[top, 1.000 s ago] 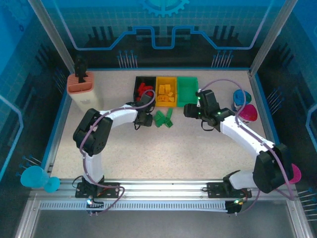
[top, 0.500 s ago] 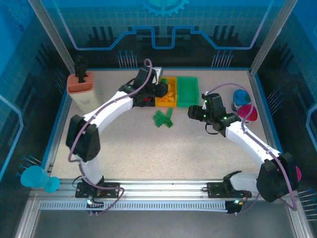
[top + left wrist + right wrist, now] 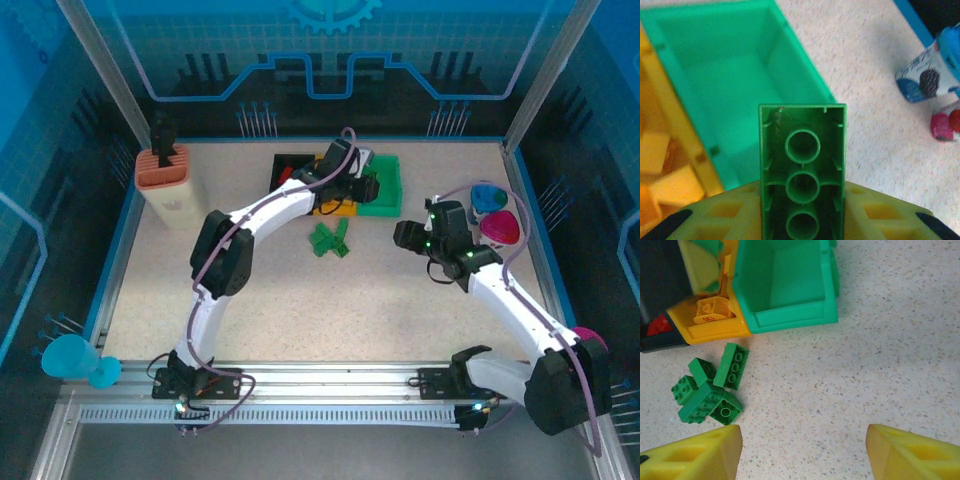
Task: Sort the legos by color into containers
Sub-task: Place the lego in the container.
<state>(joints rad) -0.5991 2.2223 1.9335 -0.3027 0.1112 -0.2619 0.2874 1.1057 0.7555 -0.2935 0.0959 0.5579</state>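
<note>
Left gripper [image 3: 801,222], clamped on green brick [image 3: 801,145], has swung from black bin [image 3: 284,166] to above green bin [image 3: 792,70]. I see right gripper [image 3: 801,450] backed off, fingers apart; green pile [image 3: 710,387] unmoved.

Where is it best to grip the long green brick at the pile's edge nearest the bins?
Come from above and close the right gripper across the long sides of the brick, at its end toward the yellow bin. It lies hollow side up, and there both sides look free; lower down other bricks crowd it.
</note>
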